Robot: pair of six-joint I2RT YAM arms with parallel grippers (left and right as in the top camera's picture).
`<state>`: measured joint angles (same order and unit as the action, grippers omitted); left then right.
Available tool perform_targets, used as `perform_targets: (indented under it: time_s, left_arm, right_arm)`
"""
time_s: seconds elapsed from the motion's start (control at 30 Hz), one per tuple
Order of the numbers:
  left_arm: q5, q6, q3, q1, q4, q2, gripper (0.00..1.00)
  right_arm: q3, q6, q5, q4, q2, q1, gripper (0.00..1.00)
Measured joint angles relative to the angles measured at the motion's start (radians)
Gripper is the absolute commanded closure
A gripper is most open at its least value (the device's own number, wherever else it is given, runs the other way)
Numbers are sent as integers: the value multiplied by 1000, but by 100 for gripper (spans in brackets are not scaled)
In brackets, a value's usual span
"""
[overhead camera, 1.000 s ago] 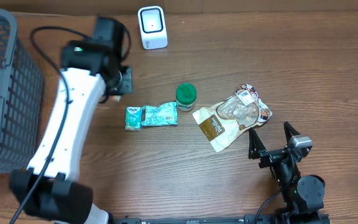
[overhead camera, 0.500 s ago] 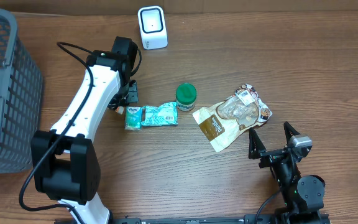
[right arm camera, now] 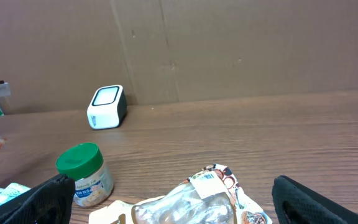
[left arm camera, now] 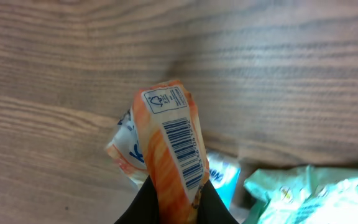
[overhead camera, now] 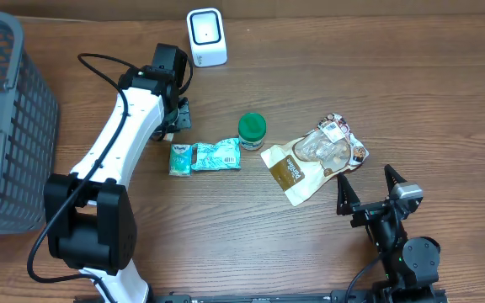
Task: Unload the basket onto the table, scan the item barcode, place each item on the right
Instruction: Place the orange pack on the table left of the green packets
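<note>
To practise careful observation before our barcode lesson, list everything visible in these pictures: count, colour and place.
grey plastic mesh basket: one, grey, table's left edge
white box-shaped barcode scanner: one, white, far edge
green-lidded jar: one, table centre
teal foil packets: two, side by side, left of jar
brown-and-clear snack pouch: one, right of jar
orange-and-white wrapped packet: one, barcode showing, in left hand
wooden table: one, brown
left hand: shut on packet
right hand: open, empty
</note>
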<state>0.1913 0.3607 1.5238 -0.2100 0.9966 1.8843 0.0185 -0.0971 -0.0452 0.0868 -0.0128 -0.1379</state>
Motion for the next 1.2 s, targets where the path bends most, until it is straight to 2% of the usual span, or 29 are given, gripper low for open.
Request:
perform_targets:
  time_s: [0.13, 0.27, 0.33, 0.37, 0.4, 0.43, 0.47, 0.53, 0.87, 1.0, 1.2]
  left_arm:
    - [0, 37, 0, 0, -14, 15, 96]
    - [0, 124, 0, 0, -29, 54, 96]
    - [0, 174, 0, 0, -34, 75, 92]
    - [0, 197, 0, 0, -34, 84, 82]
    - [0, 222, 0, 0, -36, 96, 54]
    - [-1, 234, 0, 0, -36, 101, 39]
    - [-1, 248, 0, 0, -35, 110, 27]
    - [-4, 270, -1, 0, -29, 117, 10]
    - [-8, 287, 2, 0, 52, 108, 6]
    - [-9, 226, 47, 0, 147, 31, 1]
    - [-24, 83, 190, 13, 226, -202, 0]
  right_arm:
    - [0, -1, 0, 0, 0, 0, 0]
    - [0, 0, 0, 1, 0, 0, 0]
    - [0, 0, 0, 0, 0, 0, 0]
    - [0, 0, 0, 0, 0, 0, 0]
    - [0, 0, 0, 0, 0, 0, 0]
    - [0, 0, 0, 0, 0, 0, 0]
    - [0, 0, -1, 0, 0, 0, 0]
    - [0, 0, 0, 0, 0, 0, 0]
    - [0, 0, 0, 0, 0, 0, 0]
    - [0, -1, 0, 0, 0, 0, 0]
    - [0, -1, 0, 0, 0, 0, 0]
